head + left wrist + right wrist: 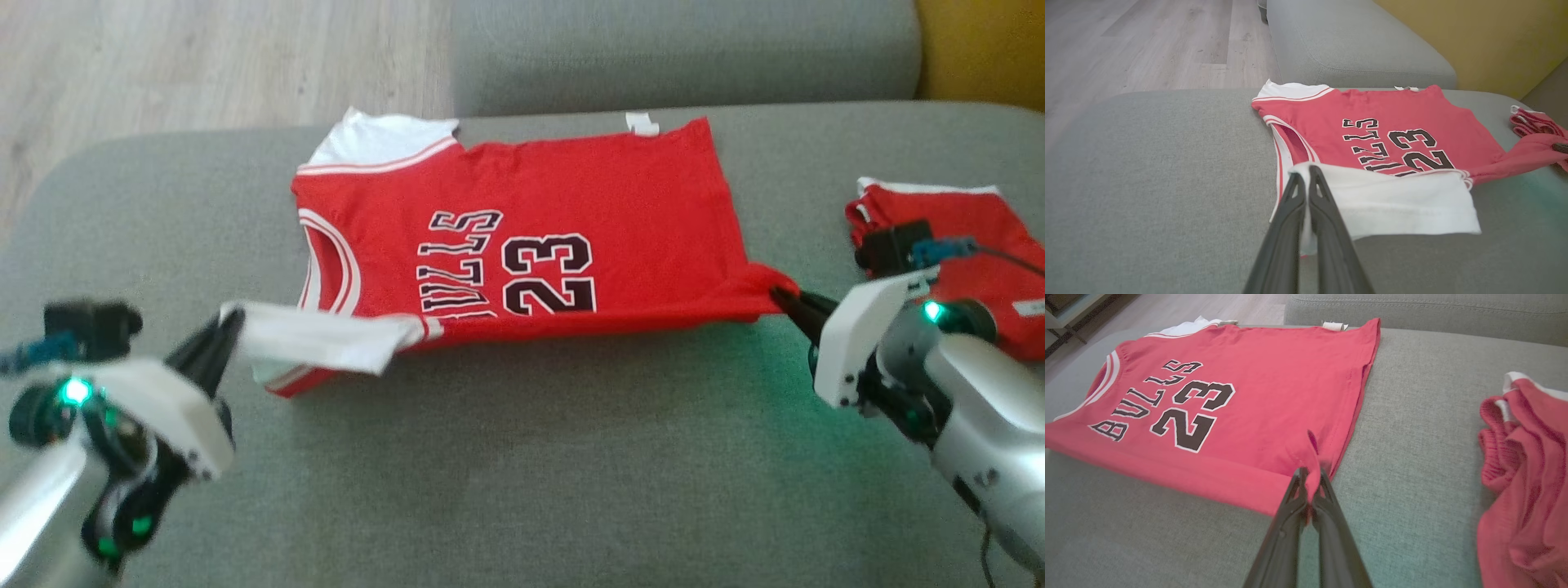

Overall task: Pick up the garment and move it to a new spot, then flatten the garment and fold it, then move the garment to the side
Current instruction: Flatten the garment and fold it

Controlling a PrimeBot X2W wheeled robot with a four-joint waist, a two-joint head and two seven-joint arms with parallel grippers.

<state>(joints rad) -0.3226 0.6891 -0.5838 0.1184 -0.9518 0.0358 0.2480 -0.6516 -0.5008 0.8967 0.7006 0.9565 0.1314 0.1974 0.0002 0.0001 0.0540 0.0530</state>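
On the grey sofa seat (522, 490) the red Bulls 23 jersey (522, 220) lies flat, collar toward the robot's left, with its near long edge raised. The left gripper (231, 317) pinches the white sleeve (1392, 204), and the right gripper (785, 299) pinches the red hem corner (1310, 457). This looks like the folding step; next, both corners should travel together, kept level, toward the far edge.

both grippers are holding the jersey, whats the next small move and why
Probably lift both together and carry the near edge toward the far edge: the left gripper pinches the white sleeve, the right gripper the hem corner of the jersey, which lies flat.
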